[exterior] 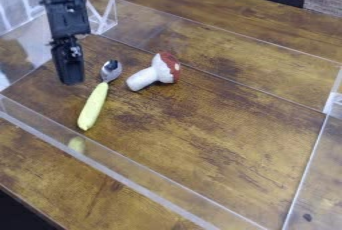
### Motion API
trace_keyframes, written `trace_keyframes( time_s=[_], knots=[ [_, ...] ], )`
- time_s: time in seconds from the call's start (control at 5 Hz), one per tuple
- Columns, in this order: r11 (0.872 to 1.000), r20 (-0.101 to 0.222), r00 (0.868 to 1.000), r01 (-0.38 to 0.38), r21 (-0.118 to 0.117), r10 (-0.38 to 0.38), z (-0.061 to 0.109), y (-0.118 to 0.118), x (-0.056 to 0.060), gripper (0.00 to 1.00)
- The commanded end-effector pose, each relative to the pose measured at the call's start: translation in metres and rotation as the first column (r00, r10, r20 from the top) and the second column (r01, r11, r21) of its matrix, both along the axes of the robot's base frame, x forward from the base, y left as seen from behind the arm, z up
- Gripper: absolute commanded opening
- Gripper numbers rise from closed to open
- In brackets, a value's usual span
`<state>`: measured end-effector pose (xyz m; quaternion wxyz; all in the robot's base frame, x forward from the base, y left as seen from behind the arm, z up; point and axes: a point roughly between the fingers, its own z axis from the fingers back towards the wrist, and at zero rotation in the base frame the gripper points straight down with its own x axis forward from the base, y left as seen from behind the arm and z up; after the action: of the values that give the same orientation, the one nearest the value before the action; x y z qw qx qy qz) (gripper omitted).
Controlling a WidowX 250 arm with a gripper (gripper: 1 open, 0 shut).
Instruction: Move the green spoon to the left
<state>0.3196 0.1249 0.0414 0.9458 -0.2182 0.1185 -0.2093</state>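
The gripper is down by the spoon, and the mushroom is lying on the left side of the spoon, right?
Not quite. In the camera view the mushroom lies on the right side of the spoon, next to its silver bowl. The rest is right: the gripper is down by the spoon, just left of its bowl.

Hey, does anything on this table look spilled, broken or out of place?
Nothing spilled or broken. The toy mushroom lies tipped on its side beside the green spoon, whose silver bowl sits near the mushroom's stem. Both rest on the wooden table.
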Motion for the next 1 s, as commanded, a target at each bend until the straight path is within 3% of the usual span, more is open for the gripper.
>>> trace_keyframes(
  time_s=[0.0, 0.2, 0.4, 0.6, 0.8],
  knots=[
    [0.998, 0.071, 0.996, -0.055, 0.029, 0.053, 0.012, 0.011, 0.018, 1.00],
    [0.993, 0.071, 0.991, -0.117, 0.028, 0.115, 0.004, 0.017, 0.019, 0.00],
    [0.983, 0.072, 0.981, -0.182, 0.027, 0.179, 0.001, 0.026, 0.019, 0.00],
    [0.976, 0.070, 0.975, -0.214, 0.026, 0.212, 0.003, 0.024, 0.011, 0.00],
    [0.970, 0.067, 0.969, -0.241, 0.023, 0.239, 0.012, 0.021, 0.005, 1.00]
  ],
)
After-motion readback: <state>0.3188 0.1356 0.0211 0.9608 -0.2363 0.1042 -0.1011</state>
